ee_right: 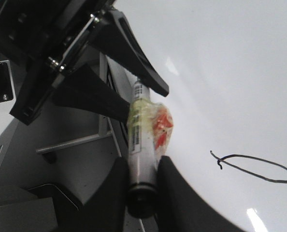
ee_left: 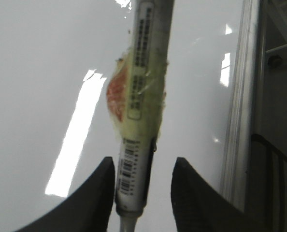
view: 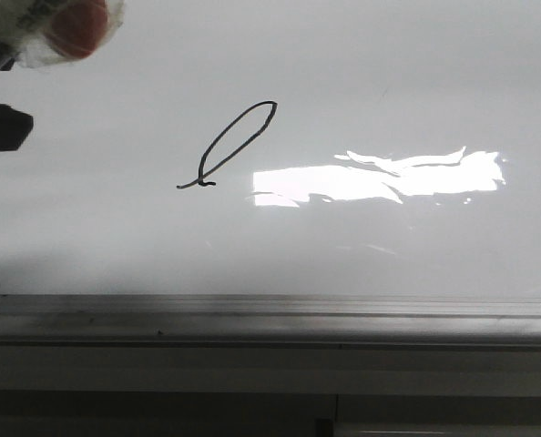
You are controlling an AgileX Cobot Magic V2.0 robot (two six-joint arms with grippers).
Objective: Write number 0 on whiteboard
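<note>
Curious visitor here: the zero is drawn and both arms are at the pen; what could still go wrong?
The right fingers pinch the marker only at its end, while the left fingers stand apart around it, so it might tilt or drop. A fall could streak the whiteboard near the number 0.

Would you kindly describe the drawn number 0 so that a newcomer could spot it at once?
Start with the whiteboard, the glossy pale surface filling the front view above a grey edge rail. Left of its centre is the number 0, a thin black slanted loop with a small tail at its lower end. Unlike the bright white glare patch beside it, it is a dark line.
</note>
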